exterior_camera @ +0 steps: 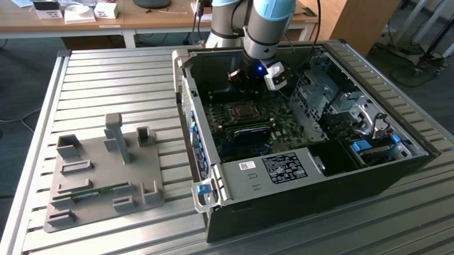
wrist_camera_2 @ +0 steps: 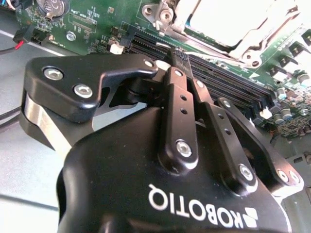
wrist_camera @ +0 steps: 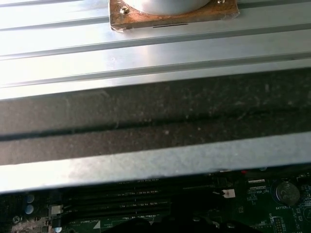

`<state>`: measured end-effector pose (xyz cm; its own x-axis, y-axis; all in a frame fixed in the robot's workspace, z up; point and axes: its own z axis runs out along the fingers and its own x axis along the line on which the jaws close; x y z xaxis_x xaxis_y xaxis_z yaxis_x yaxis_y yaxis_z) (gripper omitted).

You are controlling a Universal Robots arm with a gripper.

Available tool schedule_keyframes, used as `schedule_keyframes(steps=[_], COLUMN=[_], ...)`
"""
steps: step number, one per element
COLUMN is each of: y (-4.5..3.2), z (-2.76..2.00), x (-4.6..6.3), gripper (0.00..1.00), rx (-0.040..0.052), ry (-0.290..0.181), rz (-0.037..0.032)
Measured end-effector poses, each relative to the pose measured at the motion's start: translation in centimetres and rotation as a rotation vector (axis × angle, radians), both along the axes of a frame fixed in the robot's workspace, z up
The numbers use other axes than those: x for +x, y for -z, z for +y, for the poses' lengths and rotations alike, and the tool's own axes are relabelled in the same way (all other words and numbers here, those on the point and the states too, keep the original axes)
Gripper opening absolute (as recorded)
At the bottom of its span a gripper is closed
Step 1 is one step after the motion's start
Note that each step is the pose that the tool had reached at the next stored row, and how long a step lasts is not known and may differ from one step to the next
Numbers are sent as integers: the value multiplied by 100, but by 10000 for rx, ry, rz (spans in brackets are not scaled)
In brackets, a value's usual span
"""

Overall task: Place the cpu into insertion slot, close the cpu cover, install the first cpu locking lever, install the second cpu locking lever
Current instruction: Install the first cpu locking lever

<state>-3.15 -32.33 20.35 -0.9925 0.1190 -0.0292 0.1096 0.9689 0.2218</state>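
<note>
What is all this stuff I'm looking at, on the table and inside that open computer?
Metal table: one, silver, ribbed, under everything.
Computer case: one, black, lying open on the exterior view's right.
Circuit board: one, green, flat inside the case.
Chip: one, dull grey, in its socket on the board.
Chip cover: one, silvery frame, around the chip in the second wrist view.
Memory slots: several, black, beside the socket.
Coin battery: one, silver, on the board.
Plastic holder: one, grey, on the table at the exterior view's left, with a green strip in it.
Wooden desk: one, behind the table.
Robot arm: one, grey and blue, reaching into the case.
Hand: one, black, fingers together, above the memory slots.
</note>
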Motion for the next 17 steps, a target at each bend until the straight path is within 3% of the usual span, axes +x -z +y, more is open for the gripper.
schedule_keyframes(steps=[8,17], y=[12,12], z=[-15,-16], x=[-20,-50], gripper=[11,11], rx=[1,29], ry=[-1,-1], rz=[-303,-326])
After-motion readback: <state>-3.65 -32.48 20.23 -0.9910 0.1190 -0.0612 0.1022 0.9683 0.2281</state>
